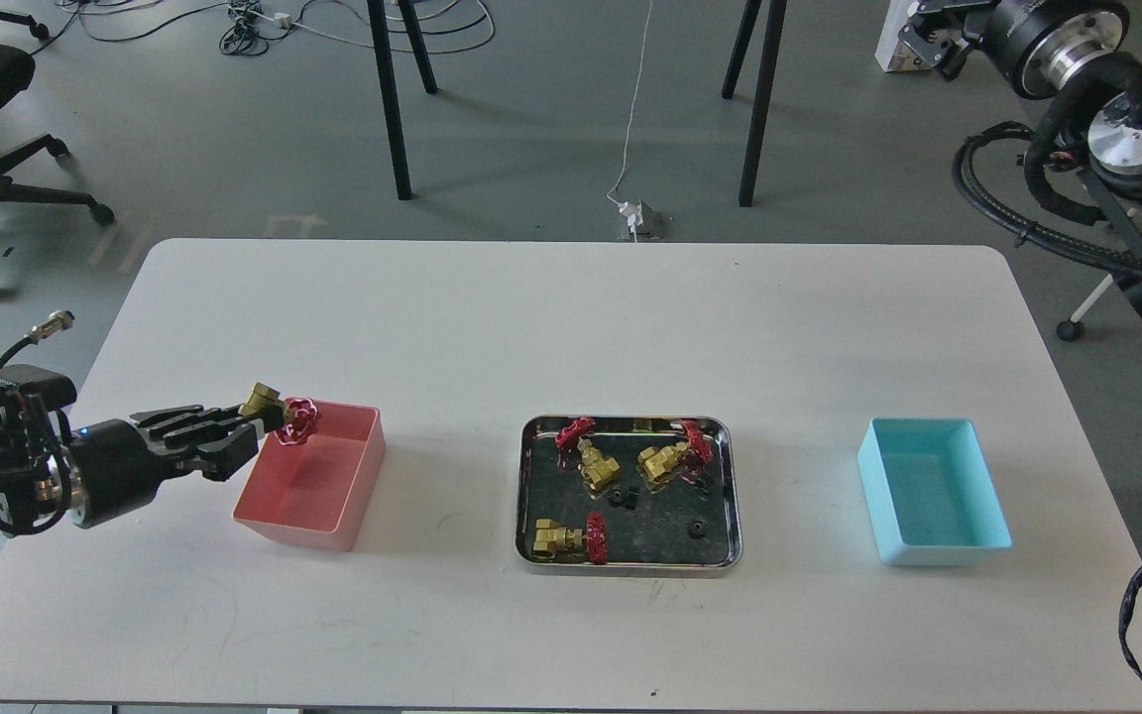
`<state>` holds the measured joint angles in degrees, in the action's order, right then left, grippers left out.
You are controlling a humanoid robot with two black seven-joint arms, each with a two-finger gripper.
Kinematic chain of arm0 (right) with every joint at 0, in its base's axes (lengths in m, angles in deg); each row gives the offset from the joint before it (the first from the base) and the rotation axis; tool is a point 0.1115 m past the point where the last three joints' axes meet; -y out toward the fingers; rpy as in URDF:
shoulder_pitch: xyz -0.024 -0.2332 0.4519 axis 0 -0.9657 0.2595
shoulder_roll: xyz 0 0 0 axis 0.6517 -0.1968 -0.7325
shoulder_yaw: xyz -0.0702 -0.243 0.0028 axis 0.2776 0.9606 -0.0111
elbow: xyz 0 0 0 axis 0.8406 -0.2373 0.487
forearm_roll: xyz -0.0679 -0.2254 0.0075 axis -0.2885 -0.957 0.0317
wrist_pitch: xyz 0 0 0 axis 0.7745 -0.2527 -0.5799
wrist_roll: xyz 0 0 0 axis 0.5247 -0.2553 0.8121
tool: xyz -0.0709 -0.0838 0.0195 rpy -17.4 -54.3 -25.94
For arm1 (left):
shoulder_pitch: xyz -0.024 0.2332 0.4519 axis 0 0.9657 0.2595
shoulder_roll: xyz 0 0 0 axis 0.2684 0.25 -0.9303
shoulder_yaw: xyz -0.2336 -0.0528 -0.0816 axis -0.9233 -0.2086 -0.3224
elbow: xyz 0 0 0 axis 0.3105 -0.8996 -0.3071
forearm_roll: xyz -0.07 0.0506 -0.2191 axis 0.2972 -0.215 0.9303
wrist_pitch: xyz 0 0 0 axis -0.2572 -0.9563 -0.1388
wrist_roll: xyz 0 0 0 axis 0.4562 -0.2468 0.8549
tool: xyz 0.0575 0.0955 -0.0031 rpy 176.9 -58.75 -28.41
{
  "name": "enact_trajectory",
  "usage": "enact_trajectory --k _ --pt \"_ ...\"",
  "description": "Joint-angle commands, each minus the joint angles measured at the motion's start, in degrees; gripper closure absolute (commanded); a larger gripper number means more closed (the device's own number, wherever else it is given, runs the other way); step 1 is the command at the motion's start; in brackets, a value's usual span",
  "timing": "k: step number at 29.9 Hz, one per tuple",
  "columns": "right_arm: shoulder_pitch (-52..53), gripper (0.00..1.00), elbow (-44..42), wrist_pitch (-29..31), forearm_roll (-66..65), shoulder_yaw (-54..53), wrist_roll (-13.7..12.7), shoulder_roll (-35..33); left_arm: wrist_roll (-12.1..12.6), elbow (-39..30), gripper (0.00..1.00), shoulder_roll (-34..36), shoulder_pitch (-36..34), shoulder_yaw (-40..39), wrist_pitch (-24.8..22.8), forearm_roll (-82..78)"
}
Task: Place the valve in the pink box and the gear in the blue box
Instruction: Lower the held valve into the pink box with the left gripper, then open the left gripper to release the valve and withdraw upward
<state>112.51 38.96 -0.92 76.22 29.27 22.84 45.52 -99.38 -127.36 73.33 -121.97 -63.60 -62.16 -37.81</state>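
The valve (285, 416) sits pinched in the left tool (256, 428), its red handwheel over the far-left rim of the pink box (358, 486). The left arm reaches in low and slanting down from the worktop's left edge. Three more valves and small gears (625, 499) lie in the steel tray (728, 496) at mid-worktop; the blue box (938, 555) stands toward the right edge. The white worktop (571, 327) stands on grey floor with cables, table legs, a chair.
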Motion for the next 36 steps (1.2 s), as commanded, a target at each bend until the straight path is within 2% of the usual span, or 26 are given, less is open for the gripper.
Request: enact_trajectory --k 1,17,26,36 --pt "-0.3 0.00 0.0 0.0 0.0 0.0 0.0 0.1 0.0 0.0 0.81 -0.2 0.2 0.2 0.0 0.0" --pt "-1.9 0.00 0.1 0.3 0.0 -0.2 0.0 -0.1 0.0 1.9 0.80 -3.7 1.6 0.7 -0.2 -3.5" --pt "-2.7 0.00 0.1 0.3 0.0 -0.3 0.0 -0.1 0.0 8.2 0.79 -7.0 2.4 0.9 -0.4 -3.4" --pt "-3.3 0.00 0.2 0.3 0.0 -0.4 0.1 -0.1 0.0 9.6 0.79 -6.8 1.9 0.3 -0.4 -2.7"
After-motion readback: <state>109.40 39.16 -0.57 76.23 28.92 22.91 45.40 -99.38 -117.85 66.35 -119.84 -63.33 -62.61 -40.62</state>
